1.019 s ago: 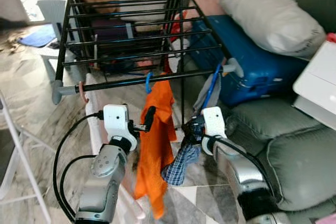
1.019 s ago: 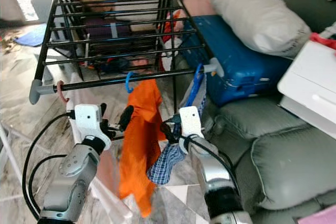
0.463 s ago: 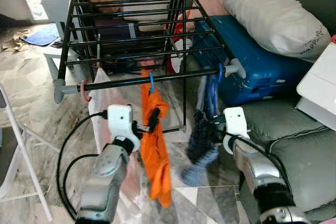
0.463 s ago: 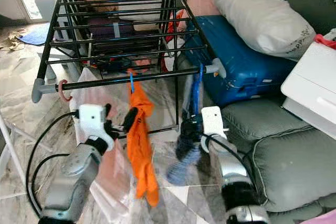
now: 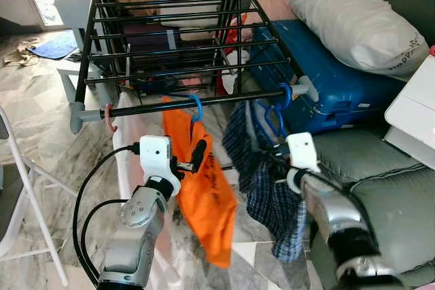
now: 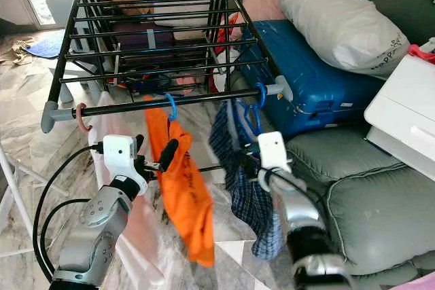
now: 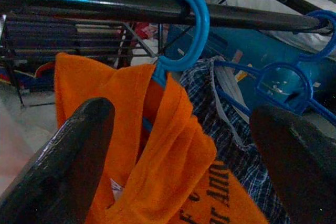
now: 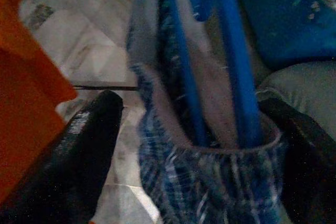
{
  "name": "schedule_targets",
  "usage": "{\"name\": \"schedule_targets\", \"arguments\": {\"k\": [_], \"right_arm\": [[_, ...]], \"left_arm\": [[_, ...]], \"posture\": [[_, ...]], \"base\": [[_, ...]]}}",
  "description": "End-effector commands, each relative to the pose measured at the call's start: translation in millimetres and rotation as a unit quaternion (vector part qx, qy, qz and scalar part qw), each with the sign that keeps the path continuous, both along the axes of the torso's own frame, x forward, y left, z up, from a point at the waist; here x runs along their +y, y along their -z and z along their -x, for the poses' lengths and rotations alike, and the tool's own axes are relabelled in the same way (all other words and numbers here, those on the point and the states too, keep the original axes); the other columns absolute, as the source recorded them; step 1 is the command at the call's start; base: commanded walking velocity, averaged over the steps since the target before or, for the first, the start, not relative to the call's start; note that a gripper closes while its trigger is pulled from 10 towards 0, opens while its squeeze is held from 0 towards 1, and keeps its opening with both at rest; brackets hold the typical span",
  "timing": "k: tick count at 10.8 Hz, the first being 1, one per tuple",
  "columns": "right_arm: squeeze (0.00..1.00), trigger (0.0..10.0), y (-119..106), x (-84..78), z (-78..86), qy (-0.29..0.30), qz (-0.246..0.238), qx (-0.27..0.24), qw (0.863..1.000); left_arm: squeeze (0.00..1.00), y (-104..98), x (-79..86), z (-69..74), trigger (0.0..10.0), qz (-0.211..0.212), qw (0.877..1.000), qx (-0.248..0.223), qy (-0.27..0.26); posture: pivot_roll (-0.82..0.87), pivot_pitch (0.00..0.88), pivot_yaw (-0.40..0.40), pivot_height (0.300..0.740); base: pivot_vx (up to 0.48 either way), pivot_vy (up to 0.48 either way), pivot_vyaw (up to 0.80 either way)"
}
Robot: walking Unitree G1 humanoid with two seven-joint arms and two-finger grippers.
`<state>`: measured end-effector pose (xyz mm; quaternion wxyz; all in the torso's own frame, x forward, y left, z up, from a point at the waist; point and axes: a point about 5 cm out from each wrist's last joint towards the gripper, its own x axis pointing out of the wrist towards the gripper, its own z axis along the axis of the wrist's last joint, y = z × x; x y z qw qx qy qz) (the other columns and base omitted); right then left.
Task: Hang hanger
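Observation:
A black drying rack (image 5: 178, 102) stands before me. On its front bar a blue hanger (image 5: 196, 105) carries an orange shirt (image 5: 207, 195). Near the bar's right end, blue hangers (image 5: 282, 94) hold a blue plaid garment (image 5: 272, 195). My left gripper (image 5: 197, 157) is open just below the bar, one finger against the orange shirt; the hanger's ring (image 7: 184, 24) sits on the bar above its spread fingers (image 7: 63, 161). My right gripper (image 5: 275, 162) is open too, with the plaid garment (image 8: 210, 177) and blue hanger arms between its wide-apart fingers (image 8: 79, 161).
A blue suitcase (image 5: 340, 79) and a grey pillow (image 5: 353, 25) lie right of the rack, over a grey-green sofa (image 5: 387, 202). A white box (image 5: 414, 117) sits at the right edge. A pink hook (image 5: 109, 119) hangs at the bar's left end. A white chair frame (image 5: 20, 188) stands left.
The plaid garment has gone from a blurred bunch at my right gripper to hanging spread below the bar. The orange shirt has turned from edge-on to broadside. My right gripper moved sideways.

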<state>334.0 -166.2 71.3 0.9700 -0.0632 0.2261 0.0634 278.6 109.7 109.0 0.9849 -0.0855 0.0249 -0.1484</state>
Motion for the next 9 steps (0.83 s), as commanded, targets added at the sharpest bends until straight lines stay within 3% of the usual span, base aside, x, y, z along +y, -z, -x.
{"name": "schedule_targets", "arguments": {"k": [1,4,5,6,8,9], "right_arm": [[0.0,0.0,-5.2,-4.6,-4.9,-0.001,-0.001,-0.009,1.0],[0.0,0.0,-5.3,-18.1,-11.0,-0.016,0.014,-0.015,1.0],[0.0,2.6,-7.3,-17.4,-13.1,-0.03,0.022,-0.02,0.999],[0.0,10.0,-8.0,-16.4,-14.6,-0.043,0.034,-0.022,0.998],[0.0,10.0,-10.5,-15.9,-17.5,-0.054,0.041,-0.038,0.997],[1.0,10.0,-12.8,-16.2,-19.2,-0.054,0.049,-0.05,0.996]], "left_arm": [[0.0,2.7,-0.6,1.8,10.0,-0.006,1.0,0.007,0.003],[0.0,3.2,-1.9,1.1,10.0,-0.005,1.0,0.01,0.001],[0.0,4.0,-2.7,1.5,10.0,-0.006,1.0,0.012,0.001],[0.0,4.1,-2.8,1.7,10.0,-0.007,1.0,0.013,0.002],[0.0,4.3,-1.8,1.2,10.0,-0.009,1.0,0.014,0.0],[0.0,4.3,-1.6,1.2,10.0,-0.01,1.0,0.015,0.0]], "posture": [[-0.18,0.015,-0.03,0.74],[-0.18,0.026,-0.031,0.74],[-0.18,0.028,-0.029,0.74],[-0.18,0.029,-0.029,0.74],[-0.18,0.032,-0.028,0.74],[-0.18,0.033,-0.027,0.74]], "base": [[0.0,0.0,0.0],[0.0,0.0,0.0],[0.0,0.0,0.0],[0.0,0.0,0.0],[0.0,0.0,0.0],[0.0,0.0,0.0]]}}
